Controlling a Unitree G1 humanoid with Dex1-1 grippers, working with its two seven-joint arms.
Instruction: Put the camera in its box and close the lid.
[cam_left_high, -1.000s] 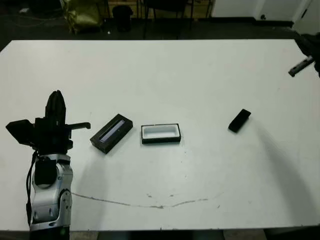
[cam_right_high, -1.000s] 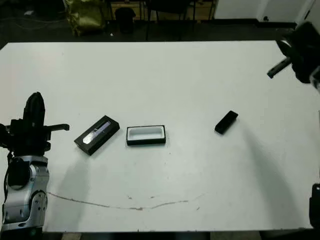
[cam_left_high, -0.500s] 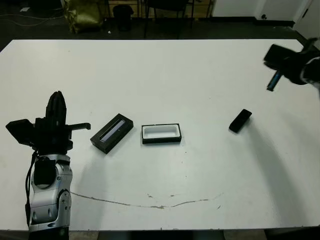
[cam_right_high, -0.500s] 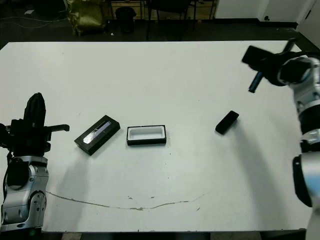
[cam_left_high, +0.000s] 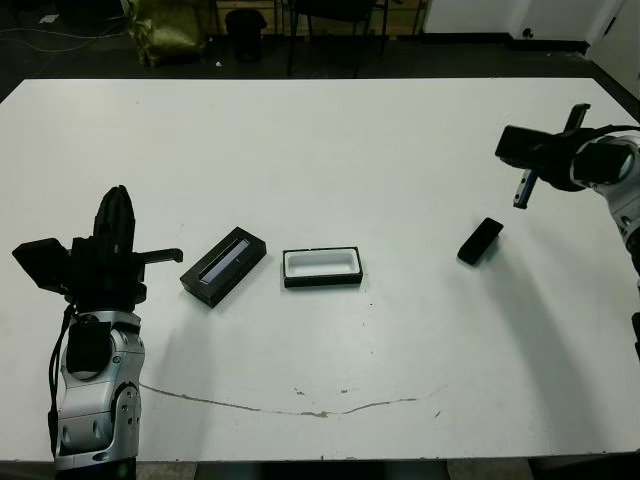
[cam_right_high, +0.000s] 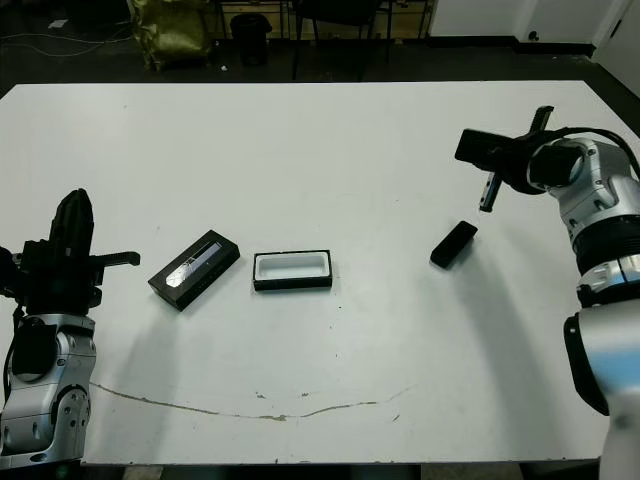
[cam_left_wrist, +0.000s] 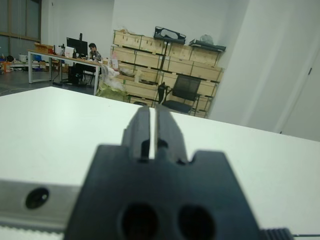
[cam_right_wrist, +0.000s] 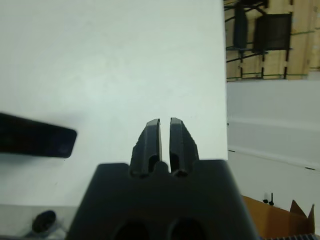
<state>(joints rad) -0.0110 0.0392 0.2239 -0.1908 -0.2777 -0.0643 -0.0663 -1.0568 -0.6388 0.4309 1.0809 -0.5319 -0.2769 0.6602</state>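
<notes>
White table (cam_left_high: 330, 140) carried all three task pieces, none in contact with either gripper. Toward the robot's left of centre lay the lid (cam_left_high: 223, 266), flat, black, grey-lavender stripe up, turned at a diagonal. Just beside it, apart by a narrow strip of bare tabletop, sat the box (cam_left_high: 321, 267), shallow and black, white lining exposed, uncovered and with nothing inside. Well apart from both, over on the robot's right side, rested the camera (cam_left_high: 480, 241), a slim dark bar lying slanted on the table, outside the box.

Above and slightly beyond the camera hung the right gripper (cam_left_high: 521, 188), clear of the bar and holding nothing. In the right wrist view, showed its two black fingers (cam_right_wrist: 151, 140) side by side with only a thin slit between them, practically closed, over bare table, with one end of the camera (cam_right_wrist: 35, 141) off to the side.

Near the table's front left edge was the left gripper (cam_left_high: 113, 210), held roughly level on its silver forearm, pointing forward, away from the lid. In the left wrist view, showed its fingers (cam_left_wrist: 140, 127) pressed nearly together, just a hairline gap, gripping nothing. Beyond the table's far edge in that same view: stacked wooden crates (cam_left_wrist: 150, 60), a dark chair (cam_left_wrist: 181, 92), and a person (cam_left_wrist: 93, 50) seated at a distant desk.
</notes>
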